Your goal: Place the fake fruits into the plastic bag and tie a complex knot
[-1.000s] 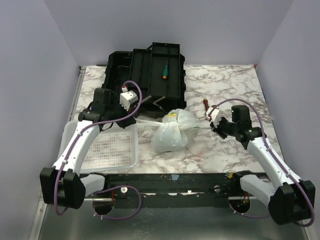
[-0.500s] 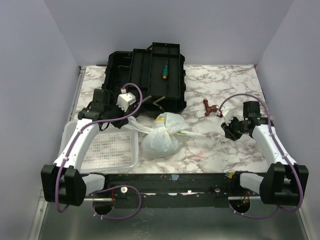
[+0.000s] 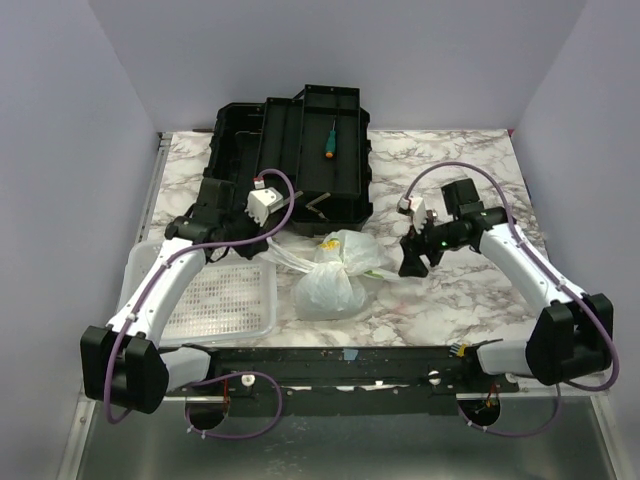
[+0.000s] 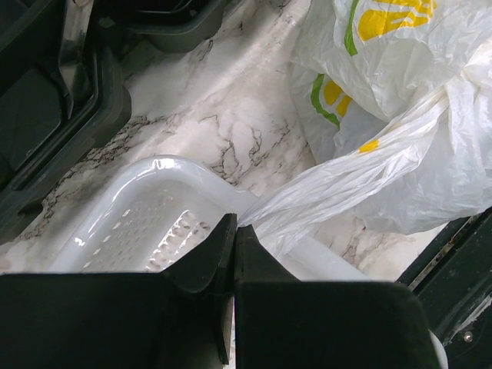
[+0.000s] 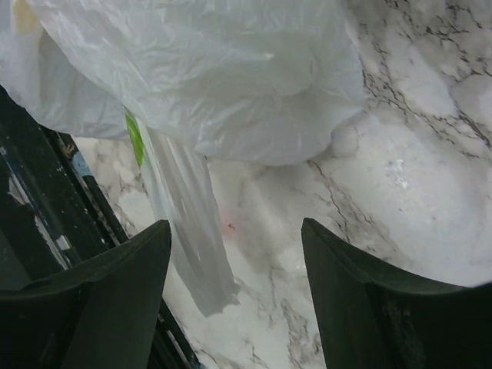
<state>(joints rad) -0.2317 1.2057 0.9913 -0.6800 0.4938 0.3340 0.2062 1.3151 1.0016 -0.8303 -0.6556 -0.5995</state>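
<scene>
Left wrist: yellow-green print (image 4: 388,14) on the plastic bag (image 4: 430,169) cannot be read.

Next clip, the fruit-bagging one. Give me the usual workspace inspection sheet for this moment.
Surface: marble table, no spills seen.
Job's things: plastic bag lies mid-table, neck cinched; fruits not visible.
Clutter: black toolbox at the back, with a screwdriver in it; white basket at left.
Grippers: left gripper, jaws shut on a bag handle; right gripper, jaws open, holding nothing.
Cables: purple cables loop off both arms.
Surroundings: lavender walls, black beam and grey floor at the front.
</scene>
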